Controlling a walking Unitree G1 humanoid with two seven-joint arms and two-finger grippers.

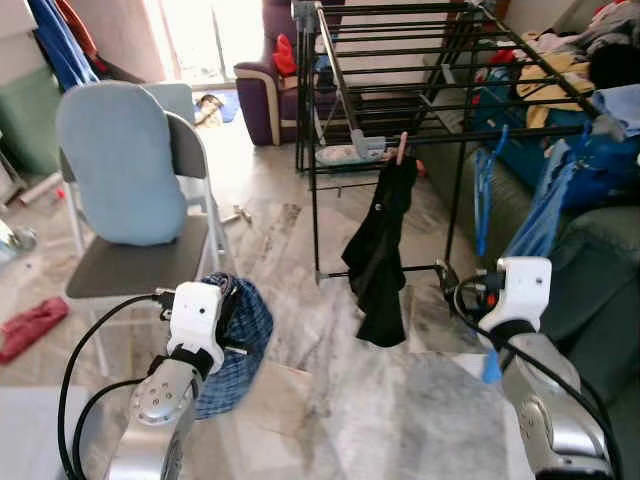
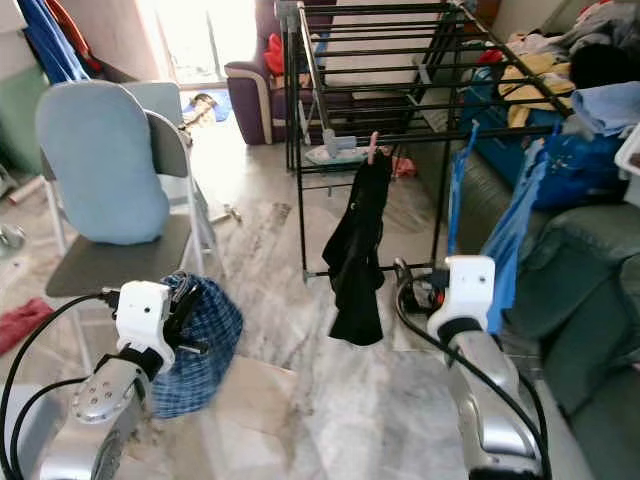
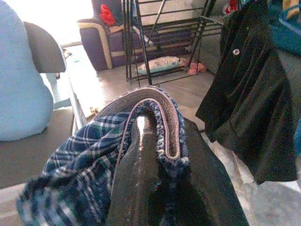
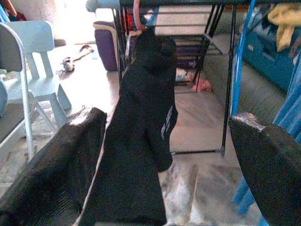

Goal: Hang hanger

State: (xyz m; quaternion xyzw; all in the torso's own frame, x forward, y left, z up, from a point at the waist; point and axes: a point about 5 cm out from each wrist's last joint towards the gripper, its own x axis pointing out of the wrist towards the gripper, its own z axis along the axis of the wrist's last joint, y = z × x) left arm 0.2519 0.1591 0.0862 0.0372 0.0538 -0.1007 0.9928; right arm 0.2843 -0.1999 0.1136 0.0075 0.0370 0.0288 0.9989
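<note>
Blue plaid cloth (image 1: 238,345); black garment (image 1: 380,255); black rack (image 1: 420,70).

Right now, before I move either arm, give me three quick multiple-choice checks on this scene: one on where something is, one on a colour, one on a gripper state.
1. Where does the black garment hang?
A. From the front rail of the black drying rack
B. Over the chair back
C. On the sofa

2. What colour is the cloth in the left gripper?
A. Plain red
B. Blue plaid
C. Yellow

3. How is the right gripper?
A. Shut on a hanger
B. Shut on the black garment
C. Open, holding nothing

Key: 1 A, it is pegged to the rail; 2 B, the blue plaid cloth is pinched between the fingers; 3 C, its fingers stand wide apart.
</note>
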